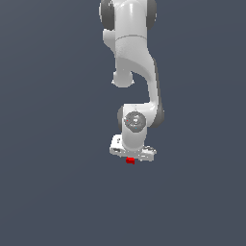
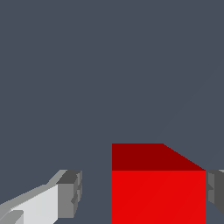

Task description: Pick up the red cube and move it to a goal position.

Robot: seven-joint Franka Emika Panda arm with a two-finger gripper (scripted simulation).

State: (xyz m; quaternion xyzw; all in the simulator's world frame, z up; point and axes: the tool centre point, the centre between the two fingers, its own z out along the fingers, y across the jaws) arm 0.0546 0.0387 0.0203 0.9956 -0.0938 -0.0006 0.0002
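Since the red cube (image 2: 158,197) looks rigid and light, the pincer (image 2: 142,194), spread wide around it, should just squeeze its flat opposite faces.

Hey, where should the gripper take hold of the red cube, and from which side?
Grip the red cube by its two opposite flat side faces, coming straight down from above. In the wrist view it already sits between the fingers of the gripper, nearer one pad, and its plain parallel faces suit a pinch.

cube (image 2: 158,197) between gripper (image 2: 144,192) fingers (image 2: 70,194)
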